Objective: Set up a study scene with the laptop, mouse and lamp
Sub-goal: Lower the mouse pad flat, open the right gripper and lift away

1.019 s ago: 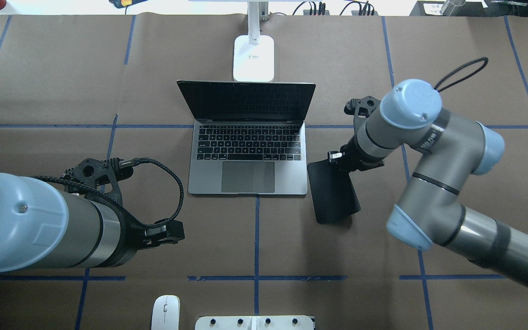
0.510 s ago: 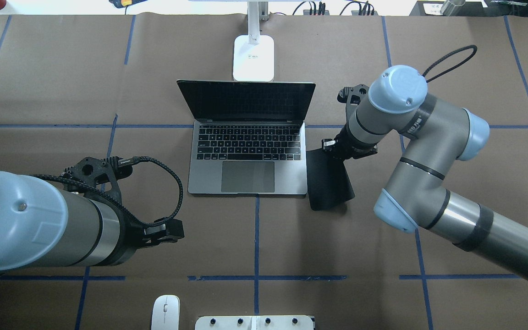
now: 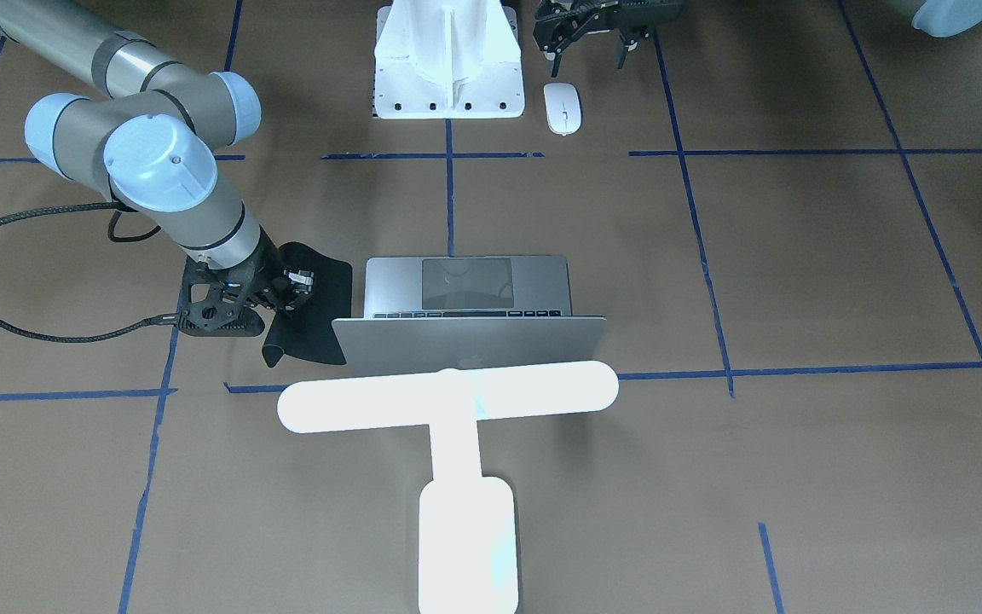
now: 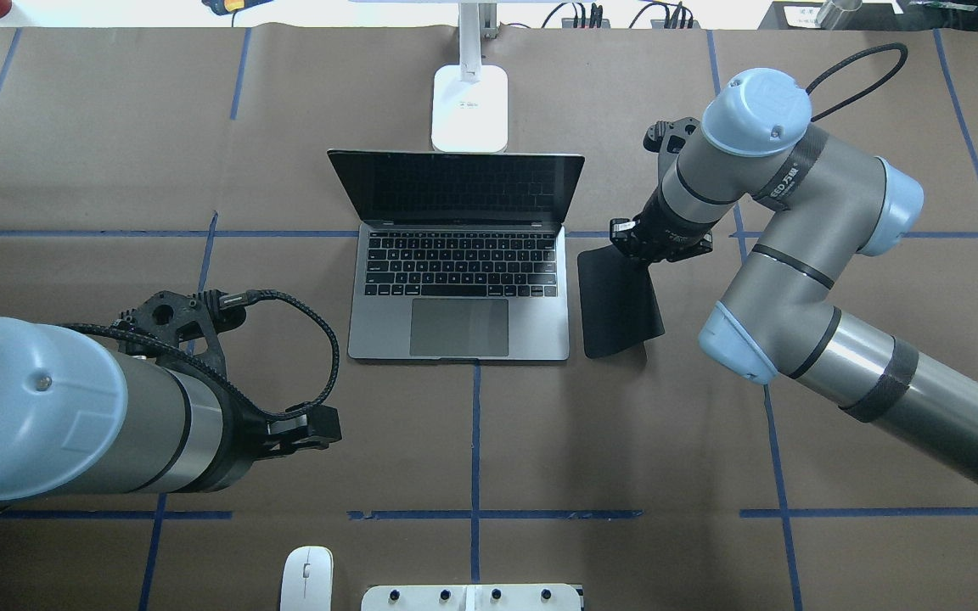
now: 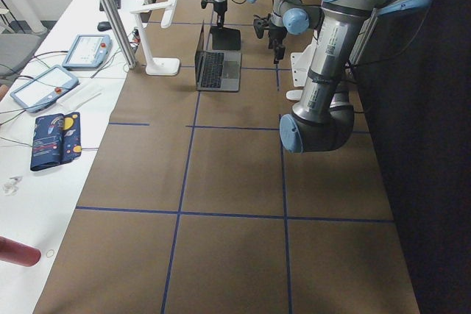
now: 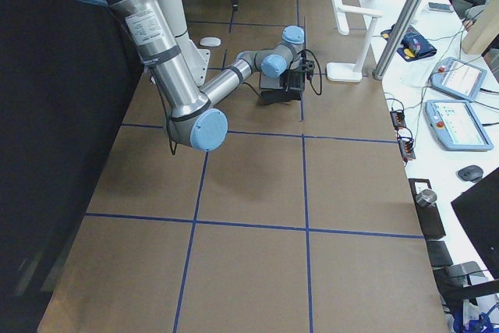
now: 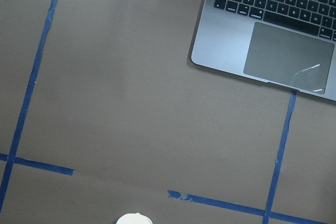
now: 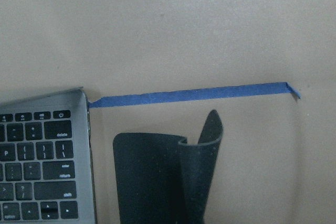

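**Pad held beside the laptop**

At the robot's edge of the counter point(image 4: 115, 127) the mouse point(image 4: 306, 577) lies alone. The left arm's fingers point(image 3: 556, 47) hang nearby, spread wide and empty, likely for it. Mid-counter the laptop point(image 4: 459, 297) stands open. On its right, the right arm's fingers point(image 3: 295, 281) pinch a black pad point(image 4: 616, 297) by its curled far end, apparently making the mouse's spot. The lamp point(image 4: 470, 106) glows at the far edge.

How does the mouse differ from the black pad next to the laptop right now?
The mouse is white, the black pad dark. The mouse is far smaller than the pad. The mouse lies flat and free by the white pedestal; the pad is held beside the laptop with one corner curled up at the right pincer. Only the mouse rests on the brown table.
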Controlling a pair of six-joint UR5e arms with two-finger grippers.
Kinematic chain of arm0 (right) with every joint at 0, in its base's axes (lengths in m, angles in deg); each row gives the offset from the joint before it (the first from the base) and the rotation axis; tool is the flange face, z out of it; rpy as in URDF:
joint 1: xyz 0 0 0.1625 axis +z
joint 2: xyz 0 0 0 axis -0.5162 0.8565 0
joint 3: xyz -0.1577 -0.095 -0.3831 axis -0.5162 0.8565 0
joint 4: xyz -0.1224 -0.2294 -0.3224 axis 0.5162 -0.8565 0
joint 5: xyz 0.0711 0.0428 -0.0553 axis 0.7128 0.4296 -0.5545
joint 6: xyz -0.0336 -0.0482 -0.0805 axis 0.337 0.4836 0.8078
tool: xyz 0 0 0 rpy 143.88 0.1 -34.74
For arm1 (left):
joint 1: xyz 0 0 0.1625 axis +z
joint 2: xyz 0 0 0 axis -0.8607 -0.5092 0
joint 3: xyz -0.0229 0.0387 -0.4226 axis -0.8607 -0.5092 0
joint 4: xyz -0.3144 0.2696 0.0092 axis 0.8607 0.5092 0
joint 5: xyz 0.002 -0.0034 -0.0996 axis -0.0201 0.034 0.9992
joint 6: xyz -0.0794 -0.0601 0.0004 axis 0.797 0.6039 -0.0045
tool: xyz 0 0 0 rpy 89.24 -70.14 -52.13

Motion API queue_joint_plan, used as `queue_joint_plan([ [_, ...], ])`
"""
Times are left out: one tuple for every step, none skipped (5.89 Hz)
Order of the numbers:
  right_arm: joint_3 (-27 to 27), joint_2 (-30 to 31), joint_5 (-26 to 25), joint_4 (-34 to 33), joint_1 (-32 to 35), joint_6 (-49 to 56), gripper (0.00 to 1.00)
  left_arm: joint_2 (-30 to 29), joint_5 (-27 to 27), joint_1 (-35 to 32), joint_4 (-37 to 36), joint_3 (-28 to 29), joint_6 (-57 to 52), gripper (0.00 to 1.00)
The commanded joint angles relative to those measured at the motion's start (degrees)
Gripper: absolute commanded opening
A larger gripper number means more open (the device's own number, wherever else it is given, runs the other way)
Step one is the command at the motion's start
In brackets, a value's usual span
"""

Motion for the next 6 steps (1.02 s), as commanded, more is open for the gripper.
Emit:
queue_joint_plan([
  [0.33, -0.05, 0.19, 0.21, 0.06, 0.24, 1.00, 1.31, -0.09, 0.18, 0.03, 0.23, -0.35, 1.00],
  [-0.02, 0.04, 0.53, -0.14, 1.28, 0.42, 1.00, 4.02, -0.09, 0.79, 1.07, 0.14, -0.53, 1.00],
  [-0.89, 1.00, 2.97, -0.31, 3.90, 0.85, 1.00, 5.44, 0.00, 1.40, 3.78, 0.75, -0.44, 1.00],
  [-1.51, 1.62, 5.70, -0.75, 6.98, 1.64, 1.00, 9.19, -0.26, 5.50, 7.63, 1.45, -0.53, 1.00],
  [-4.91, 1.89, 5.81, -7.54, 8.14, 4.61, 1.00, 11.49, -0.61, 7.54, 12.02, 3.55, -0.44, 1.00],
  [-10.25, 1.71, 5.55, -18.75, 9.37, 11.16, 1.00, 12.04, -0.70, 8.52, 13.55, 4.96, -0.35, 1.00],
])
